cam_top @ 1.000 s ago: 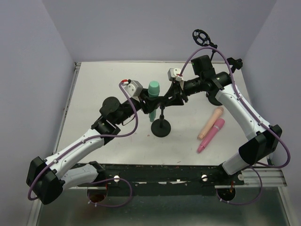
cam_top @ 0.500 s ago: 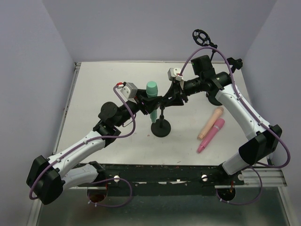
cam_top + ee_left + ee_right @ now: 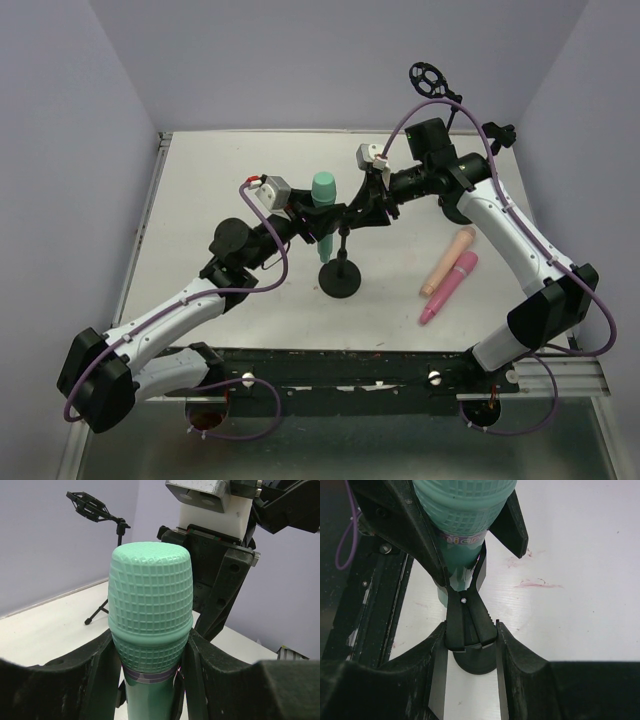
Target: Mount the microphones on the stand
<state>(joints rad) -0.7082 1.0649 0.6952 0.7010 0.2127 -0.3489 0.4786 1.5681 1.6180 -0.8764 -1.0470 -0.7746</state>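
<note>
While L gripper (image 3: 150, 677) is clamping the mint mic (image 3: 150, 595) and R gripper (image 3: 470, 652) is pinching the stand clip (image 3: 466, 615), I'm seating it there. Peach mic (image 3: 451, 260) & pink mic (image 3: 448, 288) are lying on the table (image 3: 220, 170), pending.

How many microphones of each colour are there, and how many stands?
1 green microphone
1 peach microphone
1 pink microphone
2 stands: the round-base stand and the tripod stand
Total: 5 things, 3 microphones and 2 stands.
</note>
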